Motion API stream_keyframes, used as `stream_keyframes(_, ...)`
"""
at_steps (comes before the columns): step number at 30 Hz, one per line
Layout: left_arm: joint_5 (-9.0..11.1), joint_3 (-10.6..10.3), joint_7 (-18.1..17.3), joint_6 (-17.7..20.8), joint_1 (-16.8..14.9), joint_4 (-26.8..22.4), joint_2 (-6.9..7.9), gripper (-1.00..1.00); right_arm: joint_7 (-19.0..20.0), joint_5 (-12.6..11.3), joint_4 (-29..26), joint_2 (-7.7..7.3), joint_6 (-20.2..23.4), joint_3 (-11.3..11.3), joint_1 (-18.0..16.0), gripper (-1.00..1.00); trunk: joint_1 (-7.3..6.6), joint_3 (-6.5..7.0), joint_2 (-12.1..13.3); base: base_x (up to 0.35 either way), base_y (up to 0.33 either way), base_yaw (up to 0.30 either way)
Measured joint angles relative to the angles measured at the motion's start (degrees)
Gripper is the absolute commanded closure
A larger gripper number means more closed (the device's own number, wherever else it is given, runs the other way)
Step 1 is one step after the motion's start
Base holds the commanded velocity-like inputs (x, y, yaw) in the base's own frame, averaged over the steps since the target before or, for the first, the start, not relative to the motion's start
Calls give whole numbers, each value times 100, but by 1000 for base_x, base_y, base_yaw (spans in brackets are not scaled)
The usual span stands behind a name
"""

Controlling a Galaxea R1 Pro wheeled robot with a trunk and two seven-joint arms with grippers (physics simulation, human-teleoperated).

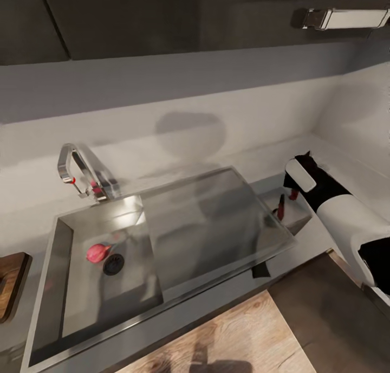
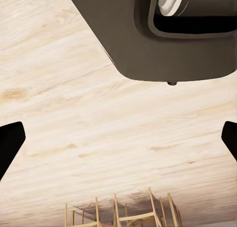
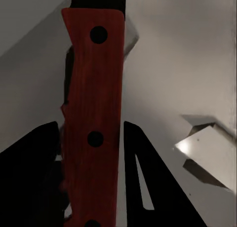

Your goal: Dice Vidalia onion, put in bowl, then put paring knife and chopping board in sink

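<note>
In the right wrist view the paring knife point(image 3: 92, 118) stands nearest the lens, its reddish-brown handle with dark rivets running up between the two dark fingers point(image 3: 148, 187) of the right gripper point(image 3: 94, 177), which press against it on either side, narrow and closed on the handle. No brand, label or writing can be read on the handle or anywhere else. In the head view the right gripper point(image 1: 288, 195) sits at the end of the white and black arm, over the desk point(image 1: 317, 237) just beyond the right end of the sink's drainboard, and a slim red piece of the knife point(image 1: 281, 206) shows just beside it, close to the drainboard's corner.

In the left wrist view the fingers point(image 2: 10, 145) of the left gripper point(image 2: 118, 138) stand wide apart, one dark tip at each edge, with nothing between them; pale wood floor point(image 2: 98, 133) lies beyond, and part of the robot's dark base point(image 2: 163, 44).

Farther off in the head view, the sink point(image 1: 49, 264) holds the pinkish onion point(image 1: 97, 252) in its basin, beside the dark drain and well apart from both grippers. The chrome tap point(image 1: 81, 172) rises behind the basin. The chopping board point(image 1: 10, 283) lies on the desk at the sink's left
</note>
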Motion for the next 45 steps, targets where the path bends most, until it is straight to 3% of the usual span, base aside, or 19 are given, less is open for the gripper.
stream_keyframes(4,0,0,0,0,0,0,0,-100,65,6,-58,-2,-60,348,1,100,0,37,0,0,0,0)
stream_keyframes(6,0,0,0,0,0,0,0,-100,612,18,-70,-134,-352,502,5,100,0,55,0,0,0,0)
stream_keyframes(10,0,0,0,0,0,0,0,-100,1629,38,-71,-350,-469,713,62,100,0,88,0,0,0,0)
stream_keyframes(11,0,0,0,0,0,-1,0,-100,2021,41,-71,-423,-492,763,95,100,0,95,1,0,0,0)
stream_keyframes(13,0,1,0,0,1,-1,0,-100,3253,65,-71,-679,-521,851,150,100,0,106,0,0,0,0)
stream_keyframes(16,0,0,0,0,0,0,-3,-100,3792,135,-71,-784,-528,948,161,100,0,121,0,0,0,0)
stream_keyframes(21,-1,0,0,0,0,0,-7,-100,4685,523,-71,-880,-565,1649,168,100,0,146,1,0,0,0)
stream_keyframes(22,0,2,0,0,0,-1,-8,-100,5102,577,-75,-963,-775,1886,171,100,0,151,1,0,0,0)
stream_keyframes(26,-3,5,0,-38,1,-2,-9,-100,5724,622,-76,-1184,-1325,2270,199,100,0,171,0,0,0,0)
stream_keyframes(27,-2,6,0,-101,2,-4,-9,-100,6039,647,-75,-1332,-1611,2422,205,100,0,176,0,0,0,0)
stream_keyframes(33,-2,1,0,-201,1,-4,-8,-100,7322,678,-76,-1713,-2375,2588,211,100,1,202,0,-34,0,0)
stream_keyframes(37,-7,4,3,-217,1,-12,-9,-100,7934,688,-76,-1819,-2667,2615,284,100,3,217,1,-238,0,0)
stream_keyframes(42,-5,4,4,-220,1,-24,-9,-100,8260,676,-75,-1847,-3157,2630,564,100,4,239,2,-313,0,0)
stream_keyframes(45,-7,5,6,-221,1,-40,-8,-100,8282,670,-76,-1849,-3207,2619,623,100,3,256,2,-321,0,0)
